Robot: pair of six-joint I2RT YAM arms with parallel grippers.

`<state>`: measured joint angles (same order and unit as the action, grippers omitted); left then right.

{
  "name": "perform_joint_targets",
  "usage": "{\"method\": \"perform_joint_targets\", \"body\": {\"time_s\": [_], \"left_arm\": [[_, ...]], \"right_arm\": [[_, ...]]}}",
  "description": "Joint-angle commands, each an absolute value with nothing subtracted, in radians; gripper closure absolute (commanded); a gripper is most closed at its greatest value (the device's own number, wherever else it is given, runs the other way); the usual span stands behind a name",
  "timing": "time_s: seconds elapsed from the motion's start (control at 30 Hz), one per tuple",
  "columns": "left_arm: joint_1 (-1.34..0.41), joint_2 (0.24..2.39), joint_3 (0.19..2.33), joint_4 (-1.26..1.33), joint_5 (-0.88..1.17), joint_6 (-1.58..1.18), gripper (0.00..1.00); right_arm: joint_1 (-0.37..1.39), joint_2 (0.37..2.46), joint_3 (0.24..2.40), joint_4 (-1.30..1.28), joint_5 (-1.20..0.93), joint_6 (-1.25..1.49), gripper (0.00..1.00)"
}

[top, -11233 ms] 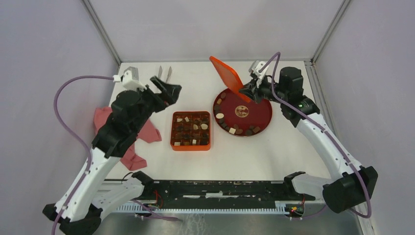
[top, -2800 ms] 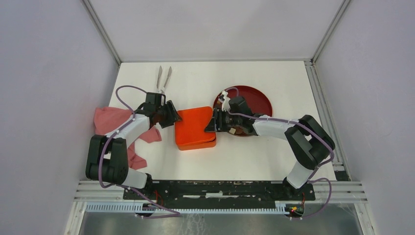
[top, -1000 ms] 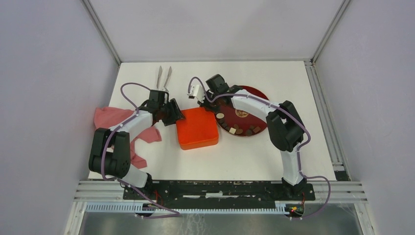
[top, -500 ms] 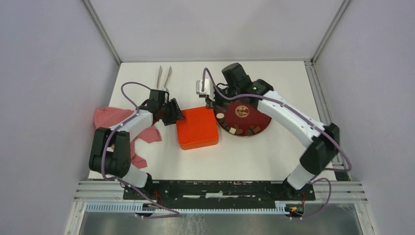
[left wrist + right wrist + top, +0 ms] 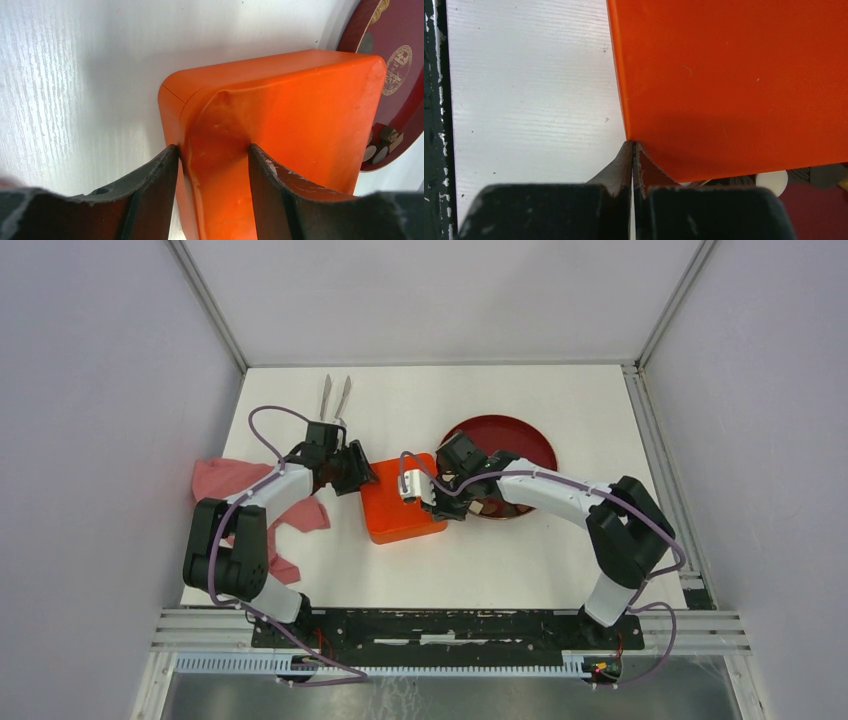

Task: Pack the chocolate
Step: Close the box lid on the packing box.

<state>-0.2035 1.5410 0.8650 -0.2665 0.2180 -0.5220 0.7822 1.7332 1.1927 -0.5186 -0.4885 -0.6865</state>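
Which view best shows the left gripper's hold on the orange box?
Left wrist: the left gripper clamps a corner of the orange box, both fingers visible. From the top, its own body hides the contact; the right wrist shows only another edge.

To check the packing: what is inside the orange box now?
Only its closed orange lid shows; everything inside is covered. A few chocolate pieces lie outside, on the dark-red plate.
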Motion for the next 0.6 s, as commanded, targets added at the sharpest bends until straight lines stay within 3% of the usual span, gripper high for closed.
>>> {"method": "perform_joint_targets", "body": {"time_s": [0.0,0.1,0.3,0.43,0.5,0.57], "left_arm": [[-0.218,1.597,0.82,-0.406,0.155,-0.446,0.42],[-0.218,1.596,0.824,-0.406,0.166,-0.446,0.42],[-0.219,1.455,0.902,-0.424,0.215,-0.468,0.38],[-0.217,1.298,0.957,-0.433,0.192,-0.476,0.33],[-0.216,1.255,0.976,-0.474,0.139,-0.476,0.37],[-0.215,1.224,0.968,-0.516,0.06,-0.484,0.48]], "right_arm": [[0.782,1.762,1.131,-0.614,-0.383,-0.739,1.0],[0.778,1.687,1.192,-0.687,-0.503,-0.776,0.97],[0.722,1.59,1.314,-0.698,-0.635,-0.726,0.82],[0.652,1.571,1.283,-0.671,-0.7,-0.704,0.81],[0.625,1.565,1.246,-0.681,-0.768,-0.729,0.82],[0.627,1.544,1.184,-0.695,-0.853,-0.798,0.84]]}}
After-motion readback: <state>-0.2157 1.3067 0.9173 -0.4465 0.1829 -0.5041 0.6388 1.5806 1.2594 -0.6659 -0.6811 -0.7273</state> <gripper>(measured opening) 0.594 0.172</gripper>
